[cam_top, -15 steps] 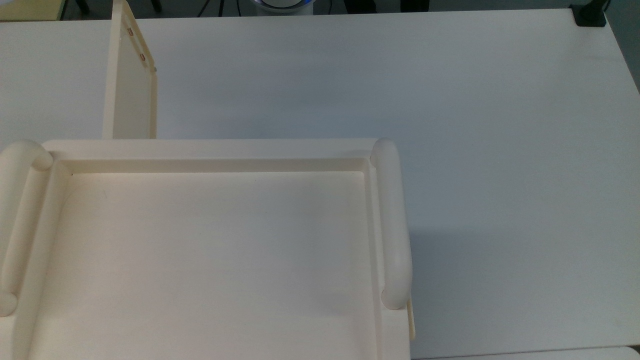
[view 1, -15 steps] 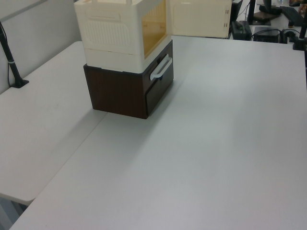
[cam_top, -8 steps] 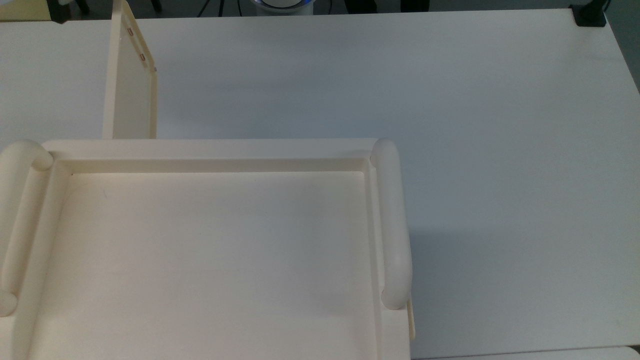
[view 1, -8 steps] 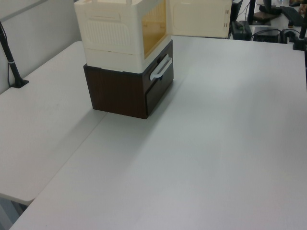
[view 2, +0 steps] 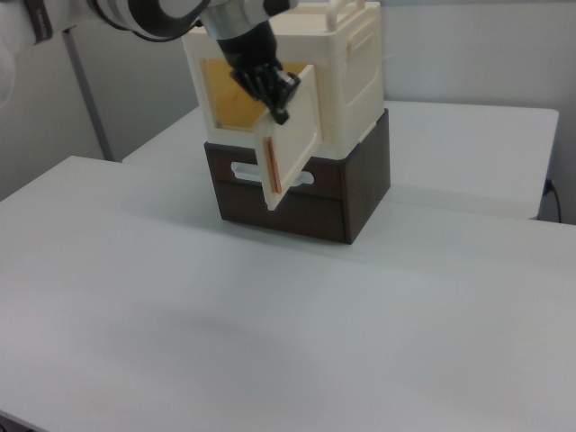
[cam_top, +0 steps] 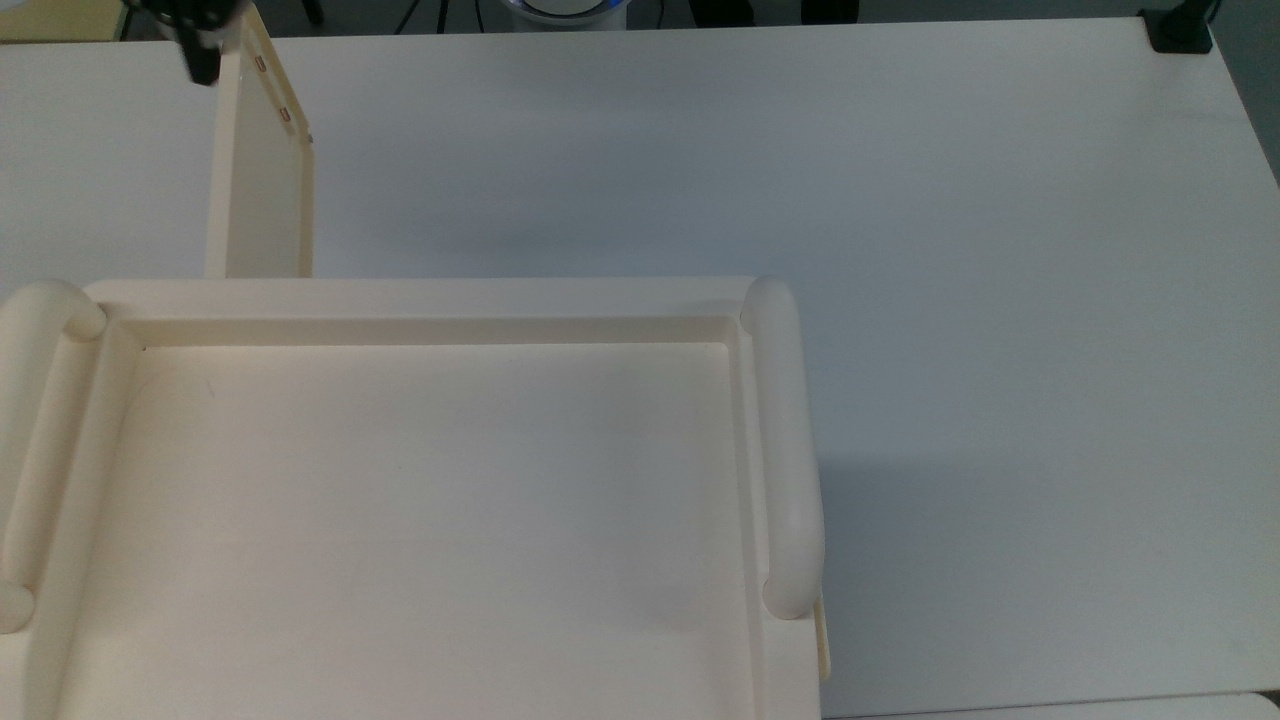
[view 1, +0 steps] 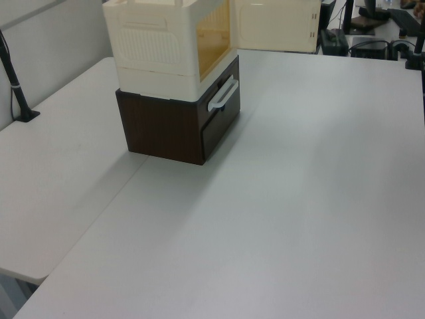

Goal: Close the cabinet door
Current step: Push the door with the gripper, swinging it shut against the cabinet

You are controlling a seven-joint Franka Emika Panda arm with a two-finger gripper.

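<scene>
The cream cabinet [cam_top: 420,300] fills the top view's lower left, with its tray-like top and tube handles. It also stands at the far left in the left view [view 1: 156,46], and at centre in the right view [view 2: 355,81]. The cabinet door [cam_top: 262,190] stands swung wide open, roughly square to the cabinet front [view 1: 275,25] [view 2: 292,135], with copper fittings along its free edge. My gripper [cam_top: 203,60] hangs by the door's far end, on its outer side at the top view's upper left. The right view puts the gripper [view 2: 281,110] at the door's upper edge, in front of the amber opening.
The cabinet sits on a dark brown drawer unit [view 1: 166,126] with a pale handle [view 1: 222,94]. The white table [cam_top: 900,250] stretches wide to the top view's right. A black clamp [cam_top: 1180,30] sits at its far corner, and a black pole [view 1: 16,86] at the left view's left edge.
My gripper has come into the top view at the upper left, down beside the door's far end. The door has not moved.
</scene>
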